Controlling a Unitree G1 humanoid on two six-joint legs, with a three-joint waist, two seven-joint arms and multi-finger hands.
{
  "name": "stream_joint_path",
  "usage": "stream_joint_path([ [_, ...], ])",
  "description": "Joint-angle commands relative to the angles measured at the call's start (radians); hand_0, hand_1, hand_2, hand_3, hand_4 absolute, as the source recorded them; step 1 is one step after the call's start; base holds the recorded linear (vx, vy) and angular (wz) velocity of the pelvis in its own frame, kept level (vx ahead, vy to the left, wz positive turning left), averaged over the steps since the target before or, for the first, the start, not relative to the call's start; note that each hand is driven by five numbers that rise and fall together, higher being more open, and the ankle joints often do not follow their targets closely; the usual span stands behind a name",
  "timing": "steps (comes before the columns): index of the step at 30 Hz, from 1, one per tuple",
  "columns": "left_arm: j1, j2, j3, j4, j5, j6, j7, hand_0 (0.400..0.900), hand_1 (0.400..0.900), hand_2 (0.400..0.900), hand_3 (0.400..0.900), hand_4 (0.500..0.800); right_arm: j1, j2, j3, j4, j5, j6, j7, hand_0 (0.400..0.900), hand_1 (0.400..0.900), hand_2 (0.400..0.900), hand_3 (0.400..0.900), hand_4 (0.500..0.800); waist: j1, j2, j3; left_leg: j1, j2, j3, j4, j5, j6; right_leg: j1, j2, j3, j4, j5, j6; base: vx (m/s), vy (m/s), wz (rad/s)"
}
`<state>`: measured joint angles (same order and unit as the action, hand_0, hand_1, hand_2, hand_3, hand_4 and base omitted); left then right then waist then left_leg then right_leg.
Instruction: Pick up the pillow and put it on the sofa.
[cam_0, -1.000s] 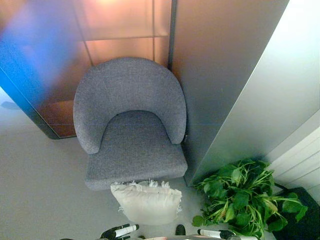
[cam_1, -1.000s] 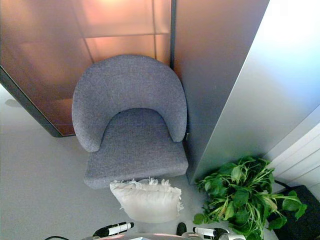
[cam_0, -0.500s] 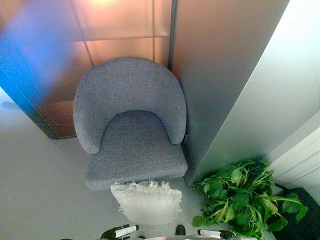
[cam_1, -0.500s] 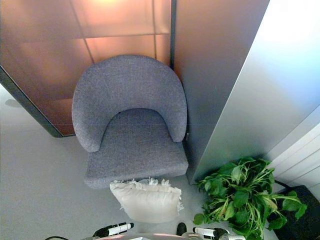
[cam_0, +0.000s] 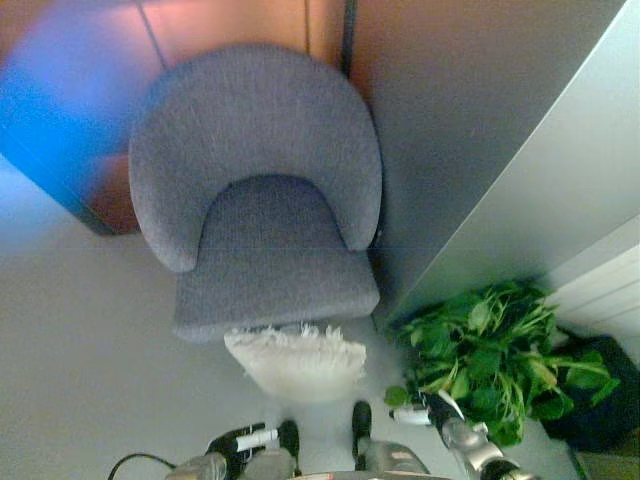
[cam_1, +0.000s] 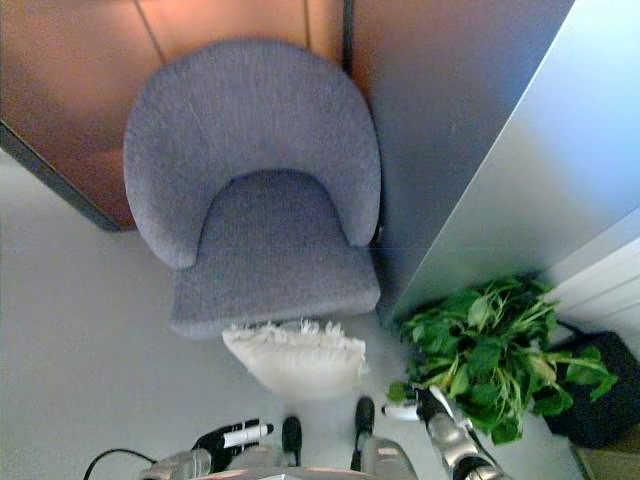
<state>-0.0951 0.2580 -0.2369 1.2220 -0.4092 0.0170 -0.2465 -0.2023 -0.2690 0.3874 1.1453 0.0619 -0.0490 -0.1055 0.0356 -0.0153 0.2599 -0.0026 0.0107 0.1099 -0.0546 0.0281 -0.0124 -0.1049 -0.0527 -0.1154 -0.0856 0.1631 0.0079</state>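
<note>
Pillow, a cream-white soft cushion with a fringed upper edge, lies on the pale grey floor, touching or almost touching the front edge of the round-backed grey fabric armchair that serves as the sofa. Its long axis runs left to right, parallel to the seat front. The left robot hand shows at the bottom of the view, below the pillow's left end; its dark fingers look loosely extended with a white tip, and it holds nothing. The right robot hand is low on the right, just beside the green leafy plant, also empty, with fingers that seem relaxed. The pillow lies ahead of both hands and between them, and the left hand seems a little nearer to it. The coming move probably asks the right hand to reach forward to the right short end.
</note>
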Motion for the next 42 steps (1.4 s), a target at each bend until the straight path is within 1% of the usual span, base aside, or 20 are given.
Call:
stream_joint_path([
  [1, -0.063, 0.002, -0.047, -0.006, -0.051, -0.034, 0.000, 0.900, 0.900, 0.900, 0.900, 0.800, -0.109, -0.050, 0.032, -0.092, -0.048, -0.031, -0.078, 0.900, 0.900, 0.900, 0.900, 0.800, 0.027, 0.013, 0.072, -0.073, -0.033, -0.079, -0.033, 0.018, 0.024, 0.009, 0.012, -0.024, 0.102, -0.143, 0.056, -0.02, -0.021, 0.21],
  [6, -0.067, 0.021, -0.074, -0.049, -0.066, -0.049, 0.002, 0.900, 0.900, 0.900, 0.900, 0.800, -0.174, -0.075, 0.061, -0.190, -0.044, -0.007, -0.116, 0.900, 0.900, 0.900, 0.900, 0.800, 0.041, 0.018, 0.134, -0.131, -0.034, -0.090, -0.033, 0.033, 0.021, -0.049, 0.016, -0.035, 0.115, -0.137, 0.050, 0.00, -0.027, 0.21],
  [8, -0.069, 0.028, -0.084, -0.057, -0.078, -0.063, -0.001, 0.900, 0.900, 0.900, 0.900, 0.800, -0.199, -0.088, 0.066, -0.210, -0.038, -0.006, -0.114, 0.900, 0.900, 0.900, 0.900, 0.800, 0.043, 0.019, 0.153, -0.152, -0.035, -0.093, -0.033, 0.038, 0.020, -0.071, 0.017, -0.036, 0.121, -0.136, 0.048, 0.00, -0.019, 0.16],
  [9, -0.070, 0.035, -0.089, -0.066, -0.085, -0.070, -0.003, 0.900, 0.900, 0.900, 0.900, 0.800, -0.221, -0.099, 0.069, -0.229, -0.027, 0.010, -0.112, 0.900, 0.900, 0.900, 0.900, 0.800, 0.045, 0.020, 0.169, -0.172, -0.034, -0.094, -0.031, 0.044, 0.019, -0.090, 0.018, -0.038, 0.125, -0.133, 0.046, -0.02, -0.014, 0.17],
  [12, -0.072, 0.046, -0.103, -0.088, -0.105, -0.088, -0.011, 0.900, 0.900, 0.900, 0.900, 0.800, -0.262, -0.118, 0.072, -0.258, -0.008, 0.018, -0.115, 0.900, 0.900, 0.900, 0.900, 0.800, 0.048, 0.028, 0.206, -0.217, -0.032, -0.095, -0.025, 0.057, 0.015, -0.140, 0.017, -0.037, 0.142, -0.127, 0.041, -0.02, 0.010, 0.14],
  [14, -0.076, 0.052, -0.114, -0.096, -0.120, -0.110, -0.019, 0.900, 0.900, 0.900, 0.900, 0.800, -0.290, -0.130, 0.072, -0.273, 0.005, 0.022, -0.115, 0.900, 0.900, 0.900, 0.900, 0.800, 0.047, 0.032, 0.229, -0.248, -0.032, -0.097, -0.020, 0.064, 0.013, -0.175, 0.017, -0.036, 0.156, -0.123, 0.039, -0.04, 0.022, 0.12],
  [16, -0.086, 0.055, -0.128, -0.112, -0.136, -0.129, -0.020, 0.900, 0.900, 0.900, 0.900, 0.800, -0.327, -0.143, 0.077, -0.298, 0.016, 0.039, -0.120, 0.900, 0.900, 0.900, 0.900, 0.800, 0.046, 0.035, 0.255, -0.292, -0.034, -0.096, -0.013, 0.079, 0.010, -0.223, 0.014, -0.036, 0.171, -0.114, 0.037, -0.04, 0.021, 0.11],
  [21, -0.093, 0.049, -0.174, -0.176, -0.184, -0.171, -0.018, 0.900, 0.900, 0.900, 0.900, 0.800, -0.391, -0.191, 0.080, -0.315, 0.031, 0.036, -0.120, 0.900, 0.900, 0.900, 0.900, 0.800, 0.045, 0.052, 0.260, -0.438, -0.046, -0.097, 0.002, 0.114, 0.007, -0.383, 0.001, -0.032, 0.202, -0.078, 0.045, -0.03, 0.039, 0.11],
  [24, -0.091, 0.045, -0.193, -0.212, -0.198, -0.184, -0.010, 0.900, 0.900, 0.900, 0.900, 0.800, -0.417, -0.210, 0.083, -0.320, 0.044, 0.033, -0.123, 0.900, 0.900, 0.900, 0.900, 0.800, 0.046, 0.064, 0.260, -0.499, -0.047, -0.097, 0.006, 0.125, 0.004, -0.445, -0.003, -0.030, 0.210, -0.068, 0.048, -0.02, 0.040, 0.10],
  [27, -0.094, 0.039, -0.211, -0.243, -0.215, -0.207, 0.005, 0.900, 0.900, 0.900, 0.900, 0.800, -0.460, -0.232, 0.087, -0.319, 0.048, 0.021, -0.117, 0.900, 0.900, 0.900, 0.900, 0.800, 0.047, 0.081, 0.260, -0.583, -0.051, -0.100, 0.019, 0.137, 0.000, -0.528, -0.008, -0.028, 0.224, -0.054, 0.052, -0.03, 0.049, 0.08],
  [31, -0.098, 0.034, -0.225, -0.271, -0.227, -0.213, 0.032, 0.900, 0.900, 0.900, 0.900, 0.800, -0.494, -0.254, 0.101, -0.337, 0.053, 0.029, -0.098, 0.900, 0.900, 0.900, 0.900, 0.800, 0.045, 0.098, 0.260, -0.651, -0.049, -0.095, 0.026, 0.151, -0.005, -0.594, -0.010, -0.020, 0.234, -0.046, 0.055, -0.03, 0.068, 0.03],
  [37, -0.098, 0.023, -0.231, -0.290, -0.235, -0.227, 0.059, 0.900, 0.900, 0.900, 0.900, 0.800, -0.513, -0.261, 0.114, -0.354, 0.037, 0.037, -0.077, 0.900, 0.900, 0.900, 0.900, 0.800, 0.042, 0.114, 0.260, -0.689, -0.056, -0.097, 0.035, 0.152, -0.008, -0.634, -0.011, -0.020, 0.249, -0.051, 0.055, -0.03, 0.057, 0.02],
  [38, -0.099, 0.021, -0.230, -0.290, -0.234, -0.228, 0.064, 0.900, 0.900, 0.900, 0.900, 0.800, -0.514, -0.261, 0.116, -0.355, 0.031, 0.035, -0.083, 0.400, 0.400, 0.400, 0.400, 0.500, 0.042, 0.114, 0.260, -0.694, -0.056, -0.095, 0.035, 0.154, -0.009, -0.637, -0.012, -0.021, 0.248, -0.049, 0.056, -0.04, 0.043, 0.00],
  [42, -0.097, 0.016, -0.233, -0.302, -0.230, -0.228, 0.073, 0.900, 0.900, 0.900, 0.900, 0.800, -0.518, -0.268, 0.124, -0.364, 0.022, 0.048, -0.091, 0.400, 0.400, 0.400, 0.400, 0.500, 0.042, 0.119, 0.260, -0.702, -0.054, -0.092, 0.030, 0.159, -0.012, -0.646, -0.013, -0.019, 0.244, -0.044, 0.057, -0.02, 0.028, 0.01],
])
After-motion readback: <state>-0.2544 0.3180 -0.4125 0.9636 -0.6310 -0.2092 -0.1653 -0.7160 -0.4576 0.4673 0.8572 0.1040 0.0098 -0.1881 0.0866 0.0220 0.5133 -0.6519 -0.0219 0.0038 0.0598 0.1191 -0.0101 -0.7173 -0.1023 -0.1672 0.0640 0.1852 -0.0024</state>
